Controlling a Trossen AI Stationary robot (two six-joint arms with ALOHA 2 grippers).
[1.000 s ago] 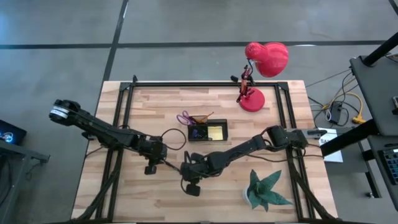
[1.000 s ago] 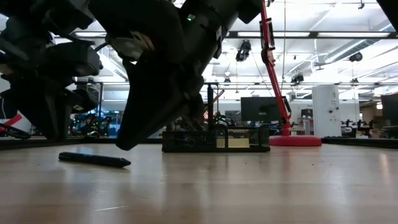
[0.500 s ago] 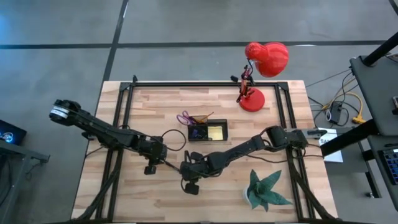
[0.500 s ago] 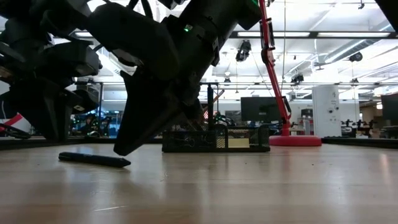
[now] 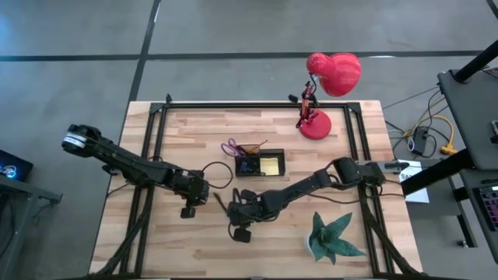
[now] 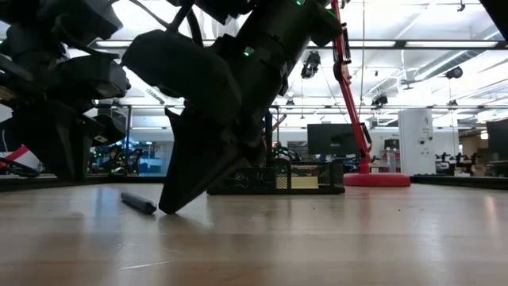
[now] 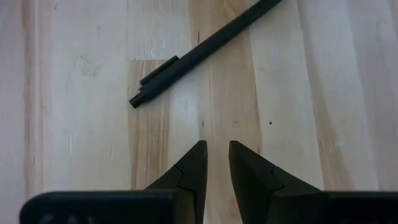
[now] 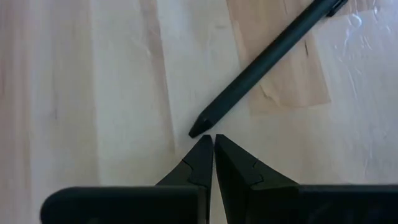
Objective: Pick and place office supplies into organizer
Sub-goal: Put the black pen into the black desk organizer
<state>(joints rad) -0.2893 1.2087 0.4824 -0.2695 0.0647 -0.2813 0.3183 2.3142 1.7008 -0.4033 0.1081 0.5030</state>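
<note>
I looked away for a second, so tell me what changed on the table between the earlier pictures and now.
The thin black pen swung round on the wooden table, pushed by the shut right gripper, whose tips now sit at the pen's end. Nothing was grasped or released. The left gripper, the black organizer tray and the red desk lamp stayed put.

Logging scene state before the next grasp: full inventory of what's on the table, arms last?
pen: 1, black, flat on the wood between the two claws
organizer: 1, black, table centre
sticky-note pad: 1, yellow, in the organizer's right part
scissors: 1, purple handles, at the organizer's back left corner
desk lamp: 1, red, back right
paper plant: 1, green, front right
table: 1, light wood
left claw: slightly apart, over bare wood near the pen
right claw: shut, tips by the pen's end
</note>
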